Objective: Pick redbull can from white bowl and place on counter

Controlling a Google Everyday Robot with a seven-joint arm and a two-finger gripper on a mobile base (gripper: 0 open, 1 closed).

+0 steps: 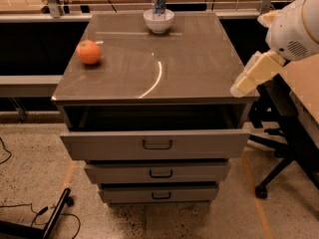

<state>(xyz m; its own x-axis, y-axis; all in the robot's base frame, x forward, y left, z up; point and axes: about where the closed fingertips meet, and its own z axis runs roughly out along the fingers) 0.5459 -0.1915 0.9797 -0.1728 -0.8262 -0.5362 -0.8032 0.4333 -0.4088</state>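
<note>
At the near edge, under the surface point(194, 63), you have the top drawer point(154, 144) pulled out, with two more drawers below it. By the front right corner, the gripper point(240, 87) hangs at the end of the cream arm, just off the surface's right edge and well apart from everything on top. You cannot tell whether its jaws are spread or pressed together. Further back on the left, note an orange fruit point(88, 52) resting alone on the surface. At the far edge, about centre, the white bowl point(158, 22) sits on the surface. The redbull can point(159, 3) stands upright inside it, its top rising above the rim.
</note>
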